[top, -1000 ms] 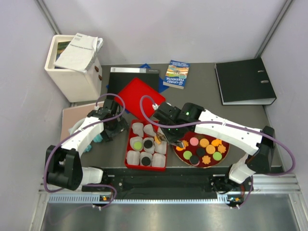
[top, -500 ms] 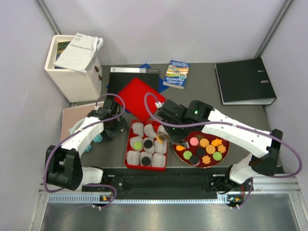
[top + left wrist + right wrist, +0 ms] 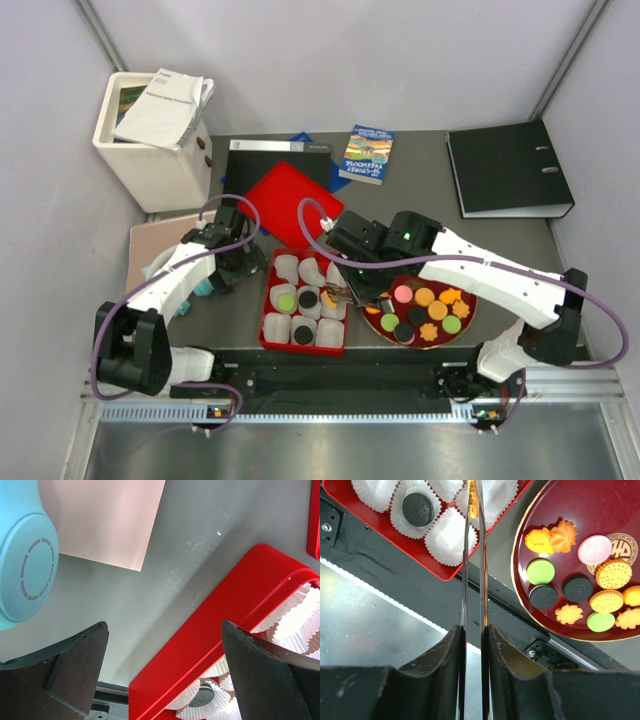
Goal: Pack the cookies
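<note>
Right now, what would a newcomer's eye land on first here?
The dark red round plate of colourful cookies sits front right. To its left lies the red plastic tray of white crinkled paper liners, over which the right end effector pinches thin metal tongs.

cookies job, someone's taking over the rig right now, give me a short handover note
Left gripper: open, empty, hovering by the tray's edge.
Right gripper: shut on tongs, which pinch an orange cookie over the tray's liners.
Done: a green cookie and two black cookies sit in liners.
Left: drop the orange cookie into a liner, then move the cookies on the plate across. Several liners are empty.
</note>
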